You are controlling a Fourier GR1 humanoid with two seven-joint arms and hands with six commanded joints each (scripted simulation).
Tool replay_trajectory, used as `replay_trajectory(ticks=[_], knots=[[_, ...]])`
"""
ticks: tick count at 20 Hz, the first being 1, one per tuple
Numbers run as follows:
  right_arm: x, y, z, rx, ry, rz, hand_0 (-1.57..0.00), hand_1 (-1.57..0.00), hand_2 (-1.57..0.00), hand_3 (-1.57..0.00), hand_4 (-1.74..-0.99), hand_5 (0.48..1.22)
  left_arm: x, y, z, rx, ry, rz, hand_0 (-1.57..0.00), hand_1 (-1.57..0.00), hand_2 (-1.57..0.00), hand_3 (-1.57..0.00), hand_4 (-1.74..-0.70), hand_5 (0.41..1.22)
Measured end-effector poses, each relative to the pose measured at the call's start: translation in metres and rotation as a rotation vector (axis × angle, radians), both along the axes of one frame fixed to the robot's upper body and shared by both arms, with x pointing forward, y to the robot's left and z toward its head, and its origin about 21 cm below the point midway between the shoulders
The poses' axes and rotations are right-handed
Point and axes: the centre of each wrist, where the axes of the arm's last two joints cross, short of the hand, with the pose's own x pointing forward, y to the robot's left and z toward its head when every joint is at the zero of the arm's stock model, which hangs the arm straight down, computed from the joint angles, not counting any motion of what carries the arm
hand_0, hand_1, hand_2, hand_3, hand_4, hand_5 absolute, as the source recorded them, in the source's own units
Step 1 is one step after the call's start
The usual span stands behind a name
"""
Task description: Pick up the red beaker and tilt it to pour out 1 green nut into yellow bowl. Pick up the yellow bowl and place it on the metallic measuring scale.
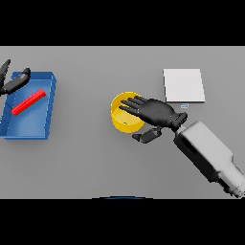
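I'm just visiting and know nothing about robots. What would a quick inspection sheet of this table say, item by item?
Surface: grey table, flat and plain.
Job's things: yellow bowl near the middle; scale, a pale square, to its right and apart from it; red beaker lying on its side in a blue tray at left. A small nut can be made out in the bowl.
Clutter: nothing seen beyond the tray.
Hands: right hand spread over the bowl, fingers straight, thumb below the rim; left hand at the tray's far corner, partly cut off by the edge.
Cables: nothing seen.
Surroundings: nothing seen.
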Motion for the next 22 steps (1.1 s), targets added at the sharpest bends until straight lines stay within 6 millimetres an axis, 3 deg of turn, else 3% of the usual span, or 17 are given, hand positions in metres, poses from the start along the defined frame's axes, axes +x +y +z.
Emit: replay_trajectory(ticks=[5, 12, 16, 17, 18, 19, 22], knots=[[0.012, 0.018, 0.002, -0.126, 0.034, 0.051, 0.00, 0.00, 0.00, 0.00, -1.164, 0.670, -0.001, 0.001, 0.002, 0.007, -0.005, -0.002, 0.00, 0.00, 0.00, 0.00, -0.81, 0.700], [0.022, 0.026, -0.014, -0.241, 0.093, 0.075, 0.00, 0.00, 0.00, -0.01, -1.188, 0.693, -0.003, 0.004, 0.000, 0.021, 0.004, 0.001, 0.00, 0.00, 0.00, 0.00, -0.79, 0.708], [0.026, 0.032, -0.017, -0.265, 0.098, 0.046, -0.05, -0.06, -0.09, -0.13, -1.261, 0.809, -0.002, 0.004, 0.002, 0.032, 0.015, -0.001, 0.00, 0.00, 0.00, 0.00, -0.79, 0.712], [0.026, 0.032, -0.018, -0.262, 0.087, 0.048, -0.19, -0.18, -0.19, -0.21, -1.309, 0.891, 0.000, 0.000, 0.001, 0.033, 0.013, -0.006, 0.00, 0.00, 0.00, 0.00, -0.79, 0.711], [0.026, 0.033, -0.018, -0.258, 0.096, 0.067, -0.45, -0.41, -0.35, -0.32, -1.363, 0.957, 0.001, 0.002, 0.001, 0.030, 0.014, -0.001, 0.00, 0.00, 0.00, 0.00, -0.79, 0.710], [0.025, 0.032, -0.018, -0.249, 0.097, 0.082, -0.68, -0.64, -0.59, -0.57, -1.435, 1.010, 0.000, 0.003, 0.000, 0.031, 0.017, -0.002, 0.00, 0.00, 0.00, 0.00, -0.79, 0.710], [0.024, 0.031, -0.015, -0.238, 0.106, 0.093, -1.11, -1.09, -1.07, -0.88, -1.578, 1.113, 0.000, 0.005, -0.002, 0.021, 0.012, -0.006, 0.00, 0.00, 0.00, 0.00, -0.79, 0.707]])
